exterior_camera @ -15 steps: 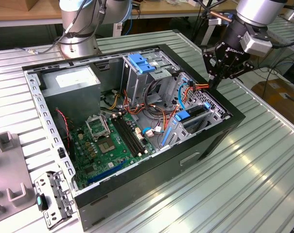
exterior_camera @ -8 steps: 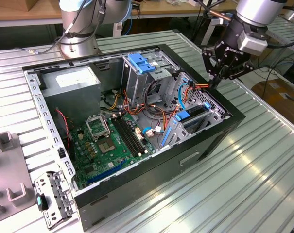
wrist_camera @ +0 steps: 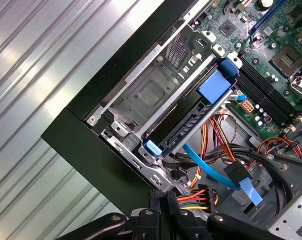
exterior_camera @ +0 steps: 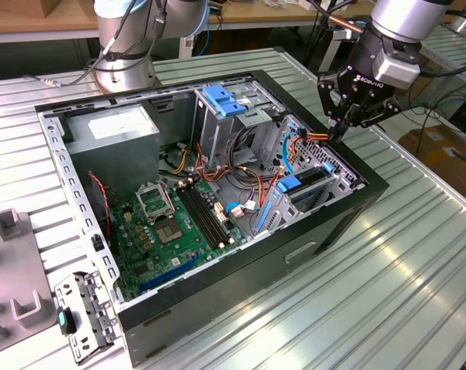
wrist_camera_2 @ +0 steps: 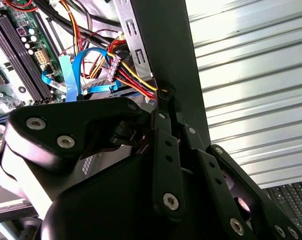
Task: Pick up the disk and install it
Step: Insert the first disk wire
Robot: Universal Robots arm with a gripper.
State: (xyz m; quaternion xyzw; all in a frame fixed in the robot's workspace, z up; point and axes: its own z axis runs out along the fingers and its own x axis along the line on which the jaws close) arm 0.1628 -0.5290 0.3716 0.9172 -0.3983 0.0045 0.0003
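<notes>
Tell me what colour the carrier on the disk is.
Bright blue, around the dark body of the disk; the first wrist view shows it best.

We count one open computer case (exterior_camera: 294,240) on the tabletop (exterior_camera: 417,254). Inside it are one green motherboard (exterior_camera: 171,231), one grey power supply (exterior_camera: 113,131), one tall metal cage (exterior_camera: 209,135) with one blue latch (exterior_camera: 223,100), and one disk (exterior_camera: 310,179).

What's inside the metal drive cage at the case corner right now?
The disk in its blue carrier sits in the drive cage, with the cage's bare metal wall alongside. Whatever lies beneath the disk is covered by it.
</notes>
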